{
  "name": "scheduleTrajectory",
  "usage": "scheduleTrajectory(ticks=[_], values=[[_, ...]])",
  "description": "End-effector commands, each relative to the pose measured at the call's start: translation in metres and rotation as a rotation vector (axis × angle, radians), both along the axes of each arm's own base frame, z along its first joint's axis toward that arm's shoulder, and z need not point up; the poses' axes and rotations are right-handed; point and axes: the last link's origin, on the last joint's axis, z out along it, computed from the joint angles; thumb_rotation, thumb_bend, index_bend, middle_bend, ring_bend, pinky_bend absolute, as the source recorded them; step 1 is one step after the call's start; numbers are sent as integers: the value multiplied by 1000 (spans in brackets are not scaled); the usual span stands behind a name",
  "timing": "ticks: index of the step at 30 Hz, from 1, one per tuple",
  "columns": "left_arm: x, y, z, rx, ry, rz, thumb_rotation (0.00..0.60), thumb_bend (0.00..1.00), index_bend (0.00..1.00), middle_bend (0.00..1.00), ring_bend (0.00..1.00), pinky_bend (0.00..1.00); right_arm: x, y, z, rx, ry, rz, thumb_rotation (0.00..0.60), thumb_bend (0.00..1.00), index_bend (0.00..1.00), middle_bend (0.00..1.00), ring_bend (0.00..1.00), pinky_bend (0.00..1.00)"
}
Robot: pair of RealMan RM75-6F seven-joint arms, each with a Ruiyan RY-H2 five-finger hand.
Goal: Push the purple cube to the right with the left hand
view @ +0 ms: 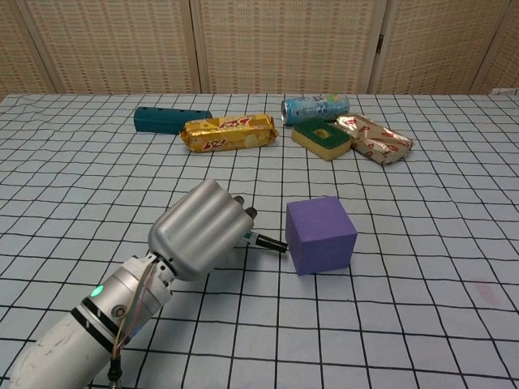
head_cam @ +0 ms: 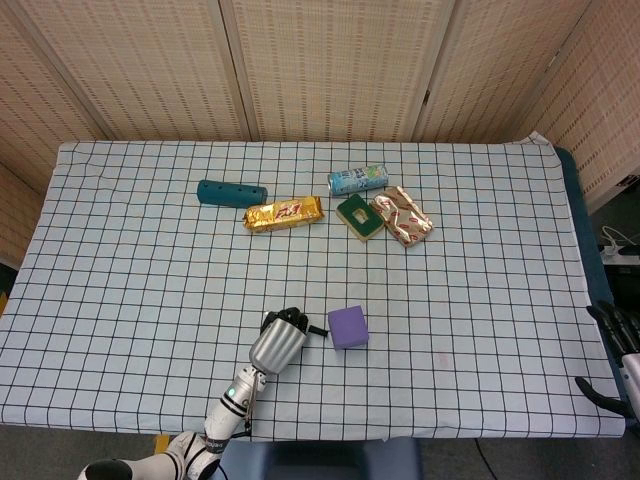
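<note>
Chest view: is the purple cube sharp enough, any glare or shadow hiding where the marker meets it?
Chest view: the purple foam-like cube is sharp and evenly lit, with only a soft shadow at its base; the left hand is crisp, its silver back showing mild sheen, no blown-out glare. Head view: the cube is small but unblurred, with flat lighting.
</note>
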Motion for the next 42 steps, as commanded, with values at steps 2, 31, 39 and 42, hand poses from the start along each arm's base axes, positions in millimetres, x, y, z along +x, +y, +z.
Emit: scheduleTrajectory(ticks=[2,31,39,42], values=[[-7,1,9,30,3,10,600,567,820,838,750,1000,0,2,-1,7,4,5,600,129,0,0,0,0],[51,-13,-7,39,17,0,600,567,816,844,750,1000,0,1,-1,41,-19,14,600,129,0,0,0,0],[71,-5,-17,-23,34,-34,600,568,815,844,750,1000,-2,3,5,15,-30,6,600,129,0,0,0,0],[77,-3,-18,-38,22,-43,600,567,816,844,750,1000,-2,2,6,11,-28,1,600,129,0,0,0,0]])
